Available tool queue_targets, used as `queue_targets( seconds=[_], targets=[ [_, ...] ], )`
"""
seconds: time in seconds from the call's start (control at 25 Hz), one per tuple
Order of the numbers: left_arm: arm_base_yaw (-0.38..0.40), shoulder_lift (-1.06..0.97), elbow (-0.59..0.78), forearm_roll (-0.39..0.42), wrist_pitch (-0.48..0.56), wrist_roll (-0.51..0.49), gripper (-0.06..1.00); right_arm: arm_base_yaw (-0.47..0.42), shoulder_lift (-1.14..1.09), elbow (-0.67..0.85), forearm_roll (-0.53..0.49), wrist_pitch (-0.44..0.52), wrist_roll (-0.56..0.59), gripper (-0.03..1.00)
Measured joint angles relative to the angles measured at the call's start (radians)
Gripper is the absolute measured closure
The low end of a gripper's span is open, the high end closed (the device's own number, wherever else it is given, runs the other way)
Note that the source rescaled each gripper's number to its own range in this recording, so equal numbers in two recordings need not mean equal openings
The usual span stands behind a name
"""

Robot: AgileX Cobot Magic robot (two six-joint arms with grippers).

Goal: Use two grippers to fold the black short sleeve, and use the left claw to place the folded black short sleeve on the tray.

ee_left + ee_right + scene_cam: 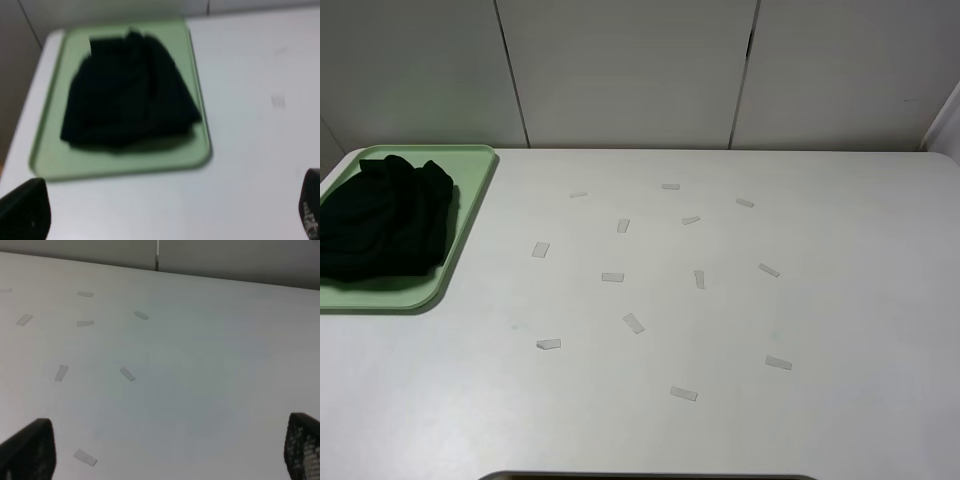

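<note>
The black short sleeve (385,218) lies as a folded dark bundle on the pale green tray (472,190) at the far left of the table. The left wrist view shows the same bundle (130,90) resting inside the tray (200,145), narrower than it. My left gripper (170,212) is open, pulled back from the tray, with nothing between its fingertips (25,210). My right gripper (165,450) is also open and empty over bare table. Neither arm appears in the exterior high view.
Several small strips of tape (612,277) are stuck across the middle of the white table (840,300). More of these strips (127,374) appear in the right wrist view. A panelled wall stands behind the table's far edge.
</note>
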Motion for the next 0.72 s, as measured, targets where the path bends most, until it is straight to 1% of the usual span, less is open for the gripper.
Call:
queue_targets(
  seconds=[0.08, 0.16, 0.72],
  targets=[
    [0.0, 0.0, 0.0, -0.012, 0.049, 0.0, -0.06, 0.0, 0.0, 0.0, 0.0, 0.0, 0.0, -0.03],
    [0.0, 0.0, 0.013, -0.014, 0.075, 0.0, -0.06, 0.0, 0.0, 0.0, 0.0, 0.0, 0.0, -0.03],
    [-0.001, 0.0, 0.024, -0.016, 0.079, 0.0, -0.06, 0.0, 0.0, 0.0, 0.0, 0.0, 0.0, -0.03]
  ],
)
